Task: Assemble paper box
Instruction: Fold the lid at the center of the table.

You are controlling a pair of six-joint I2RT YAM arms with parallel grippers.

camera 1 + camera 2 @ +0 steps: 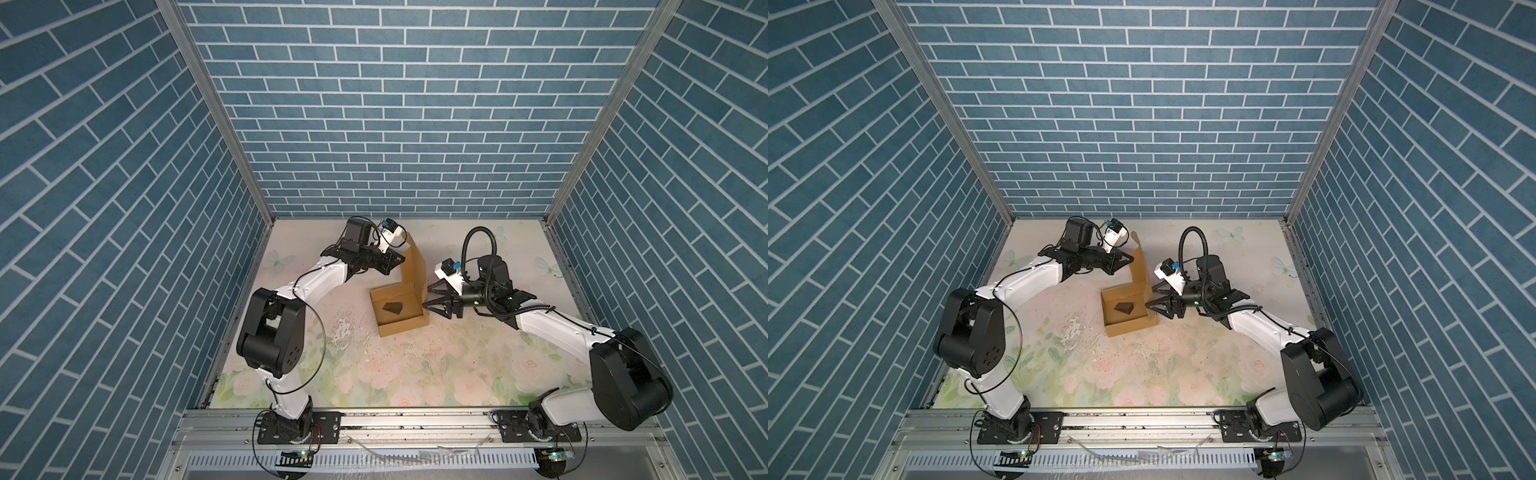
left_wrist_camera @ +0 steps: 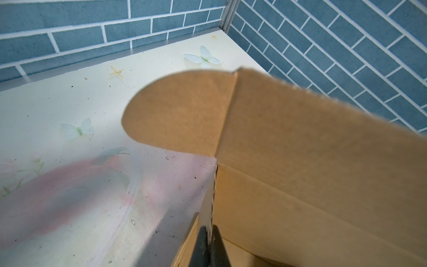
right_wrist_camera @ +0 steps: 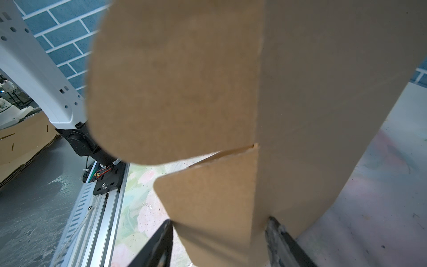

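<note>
The box point(image 1: 405, 329) sits near the middle of the table point(image 1: 436, 374), your left gripper point(image 1: 401, 260) is shut tight on its standing lid point(image 1: 415, 262), and your right gripper point(image 1: 427, 298) has its jaws apart around the side flap point(image 3: 208, 203), so fold that flap in slowly and hold the lid straight.

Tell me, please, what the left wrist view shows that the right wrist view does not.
Only the left wrist view: the left gripper shut on the paper box edge, and printed butterflies. Only the right wrist view: the right gripper, jaws apart either side of a flap, the left arm and the front rail. Both: a rounded tab of the box, the floral table, blue brick wall.
</note>
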